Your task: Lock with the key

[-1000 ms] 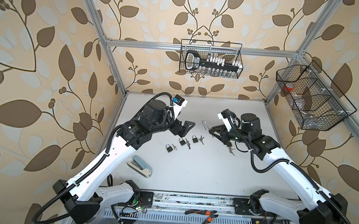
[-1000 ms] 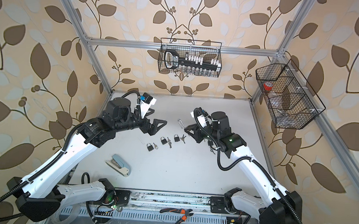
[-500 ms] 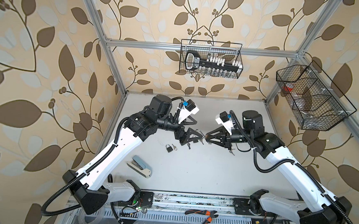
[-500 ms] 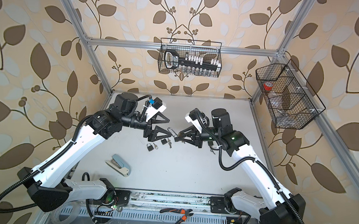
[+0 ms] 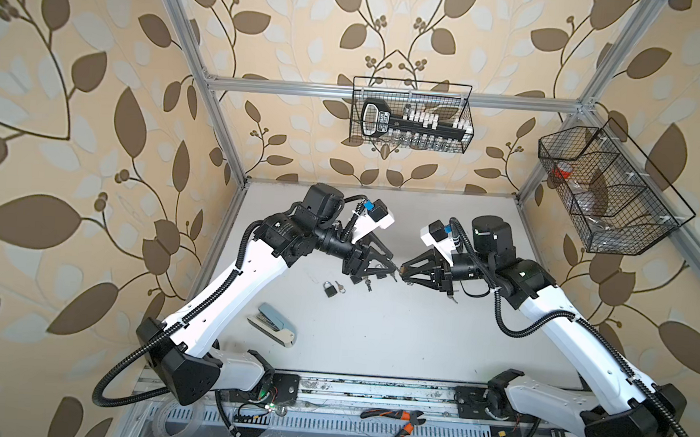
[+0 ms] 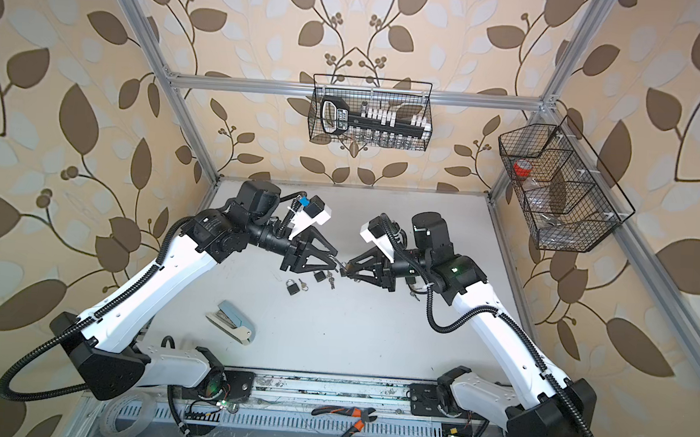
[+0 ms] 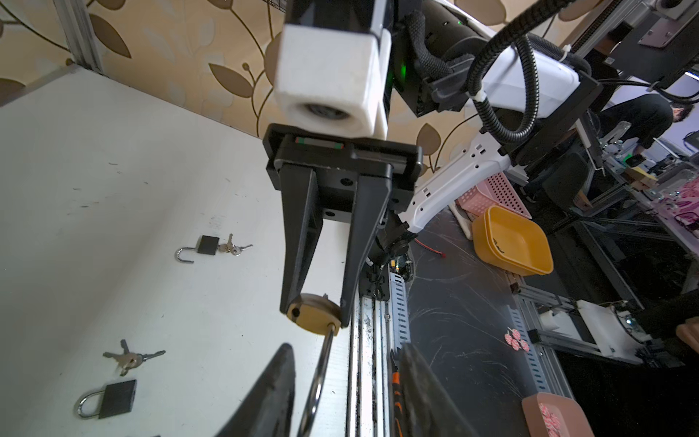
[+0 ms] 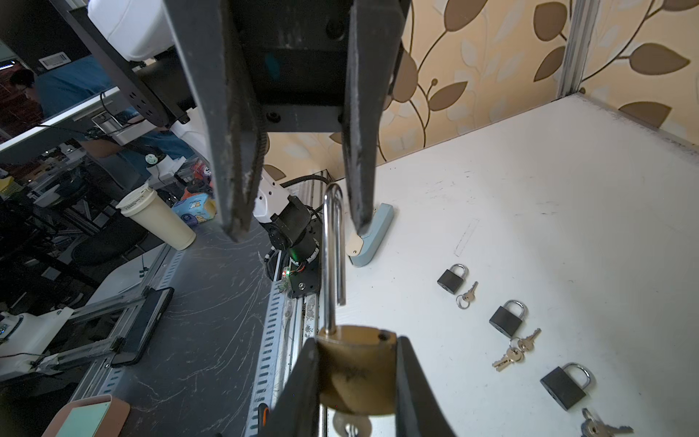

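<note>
both arms have swung inward since a second ago, and their tips now meet above the middle of the white table (image 5: 416,340). at the left, a grey-blue stapler (image 5: 277,325) lies near the table's front edge. further in, the right wrist view shows three small black padlocks (image 8: 507,319) lying in a row, each with keys (image 8: 516,350) just beside it. above them hangs the left gripper (image 5: 394,267), its jaws apart, neither wide nor gripping. its fingers (image 8: 236,212) stand on either side of the long steel shackle (image 8: 333,246), one close against the bend and the other well clear of it. the shackle stands open, its free end out of the body. the brass padlock (image 8: 355,370) is off the table, between the two grippers, with its shackle pointing at the left one. the right gripper (image 8: 357,340) is clamped on the brass body, one finger on each side. a pale key head (image 8: 348,423) shows just under the body, too cut off to tell whether it sits in the lock. at the far right a wire basket (image 5: 612,194) hangs on the wall.
</note>
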